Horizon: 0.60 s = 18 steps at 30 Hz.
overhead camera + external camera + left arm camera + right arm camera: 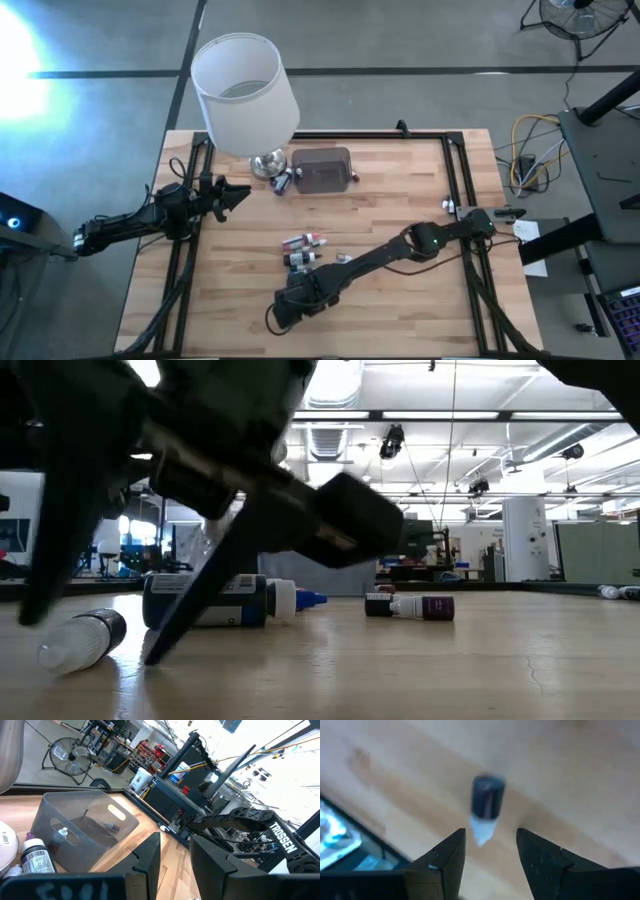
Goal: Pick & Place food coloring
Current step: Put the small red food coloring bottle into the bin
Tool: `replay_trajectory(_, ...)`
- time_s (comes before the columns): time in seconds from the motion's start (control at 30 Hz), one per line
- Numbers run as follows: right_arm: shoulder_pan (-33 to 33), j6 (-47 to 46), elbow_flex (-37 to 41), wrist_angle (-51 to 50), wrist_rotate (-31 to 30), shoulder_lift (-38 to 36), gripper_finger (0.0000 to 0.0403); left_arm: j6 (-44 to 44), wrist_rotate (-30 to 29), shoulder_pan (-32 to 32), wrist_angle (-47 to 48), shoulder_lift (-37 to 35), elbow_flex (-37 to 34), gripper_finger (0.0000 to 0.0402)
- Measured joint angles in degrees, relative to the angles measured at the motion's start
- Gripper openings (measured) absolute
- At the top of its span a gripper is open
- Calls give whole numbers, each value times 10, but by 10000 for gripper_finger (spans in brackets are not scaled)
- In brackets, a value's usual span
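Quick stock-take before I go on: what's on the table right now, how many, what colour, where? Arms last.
Lamp: one, white shade, chrome base, far edge of the table, left of the box.
Box: one, translucent grey, far centre; at least one small bottle shows inside in the left wrist view.
Bottles by the lamp base: about two, beside the box.
Bottle cluster: roughly four, red, dark and whitish, lying mid-table.
Lone bottle: one, dark body, whitish tip, lying just ahead of the right gripper.
Table: one, light wood.
Left gripper: waiting at the left side, pointing toward the box.
Right gripper: open, low near the front centre, fingers either side of the lone bottle's tip.
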<state>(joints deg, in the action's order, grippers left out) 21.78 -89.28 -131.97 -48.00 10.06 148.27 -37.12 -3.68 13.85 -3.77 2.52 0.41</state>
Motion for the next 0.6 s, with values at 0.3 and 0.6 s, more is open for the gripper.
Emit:
replay_trajectory(0.3, -2, -4, 19, -28, -15, -4, 168, 0, 0, 0, 0, 0, 0, 85)
replay_trajectory(0.6, -9, 62, 21, -75, -27, -7, 138, 0, 0, 0, 0, 0, 0, 85)
